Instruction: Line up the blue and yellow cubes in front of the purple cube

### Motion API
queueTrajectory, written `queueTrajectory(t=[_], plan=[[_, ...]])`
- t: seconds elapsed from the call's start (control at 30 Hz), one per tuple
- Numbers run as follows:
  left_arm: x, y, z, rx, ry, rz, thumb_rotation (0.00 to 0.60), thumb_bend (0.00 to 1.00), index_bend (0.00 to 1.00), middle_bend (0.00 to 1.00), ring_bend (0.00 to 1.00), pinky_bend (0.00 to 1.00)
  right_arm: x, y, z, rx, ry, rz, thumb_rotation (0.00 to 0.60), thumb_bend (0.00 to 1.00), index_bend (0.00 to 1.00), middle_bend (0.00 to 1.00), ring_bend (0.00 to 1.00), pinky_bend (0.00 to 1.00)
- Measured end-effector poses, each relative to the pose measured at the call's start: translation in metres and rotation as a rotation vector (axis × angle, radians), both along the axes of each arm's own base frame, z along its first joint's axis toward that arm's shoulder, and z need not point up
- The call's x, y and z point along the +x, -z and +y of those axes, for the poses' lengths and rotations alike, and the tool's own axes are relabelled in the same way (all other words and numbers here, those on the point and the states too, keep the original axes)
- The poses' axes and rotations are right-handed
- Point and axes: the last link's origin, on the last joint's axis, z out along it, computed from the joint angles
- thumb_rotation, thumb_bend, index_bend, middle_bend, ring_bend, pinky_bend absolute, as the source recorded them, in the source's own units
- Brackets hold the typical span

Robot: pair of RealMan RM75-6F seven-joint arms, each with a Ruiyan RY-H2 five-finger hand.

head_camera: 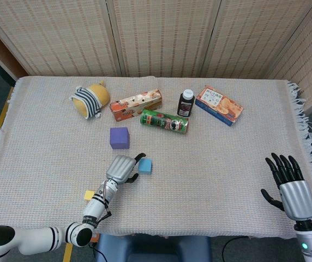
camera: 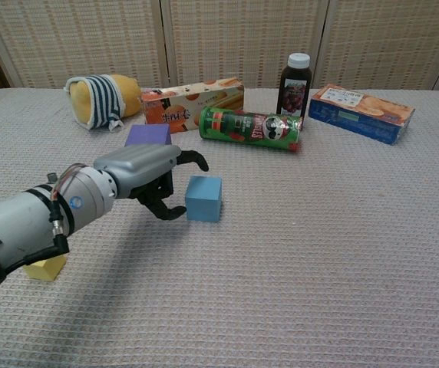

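1. The blue cube (camera: 203,198) sits just off my left hand (camera: 144,172), on the side my fingertips point toward. One curled finger reaches toward its upper far edge and the thumb sits low beside its left face. I cannot tell whether either one touches it.
2. My left hand is part-curled and holds nothing; the fingers are bent but apart, not clamped on the cube.
3. The purple cube (head_camera: 119,137) lies just beyond my left hand, partly hidden by it in the chest view. The blue cube is nearer me than it and a little to the right.
4. The yellow cube (head_camera: 89,195) lies behind my left hand, back along the forearm, close to the table's near edge. My arm covers most of it in the chest view.
5. My left hand is by far the nearer one to all three cubes. My right hand (head_camera: 289,183) hangs well away at the near right corner, fingers spread, with nothing in it.
6. My judgement: the blue cube wants a short grasp and a small shift to square it before the purple one.
7. Beyond the cubes lie a green chip can (camera: 251,128) on its side, a dark juice bottle (camera: 295,82), an orange biscuit box (camera: 193,102), a blue cracker box (camera: 364,112) and a striped yellow plush toy (camera: 102,98). None of their lettering is legible to me.
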Motion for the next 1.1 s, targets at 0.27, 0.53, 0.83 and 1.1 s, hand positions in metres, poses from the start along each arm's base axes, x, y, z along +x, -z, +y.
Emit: queueTrajectory(t=[0.27, 0.53, 0.83, 1.1], plan=[[0.001, 0.007, 0.006, 0.008, -0.010, -0.016, 0.600, 0.36, 0.31, 1.00, 1.00, 1.00, -0.001, -0.001, 0.000, 0.014, 0.014, -0.001, 0.545, 0.00, 0.00, 0.00, 0.00, 0.00], [0.000, 0.010, 0.007, 0.024, -0.018, -0.052, 0.600, 0.36, 0.46, 1.00, 1.00, 1.00, -0.001, 0.000, 0.001, 0.026, 0.027, -0.002, 0.544, 0.00, 0.00, 0.00, 0.00, 0.00], [-0.002, 0.004, 0.007, 0.040, -0.033, -0.097, 0.600, 0.36, 0.51, 1.00, 1.00, 1.00, -0.001, 0.000, 0.001, 0.035, 0.037, 0.004, 0.543, 0.00, 0.00, 0.00, 0.00, 0.00], [-0.023, -0.019, 0.007, 0.063, -0.053, -0.063, 0.600, 0.36, 0.51, 1.00, 1.00, 1.00, -0.001, 0.002, 0.002, 0.046, 0.040, 0.004, 0.544, 0.00, 0.00, 0.00, 0.00, 0.00]])
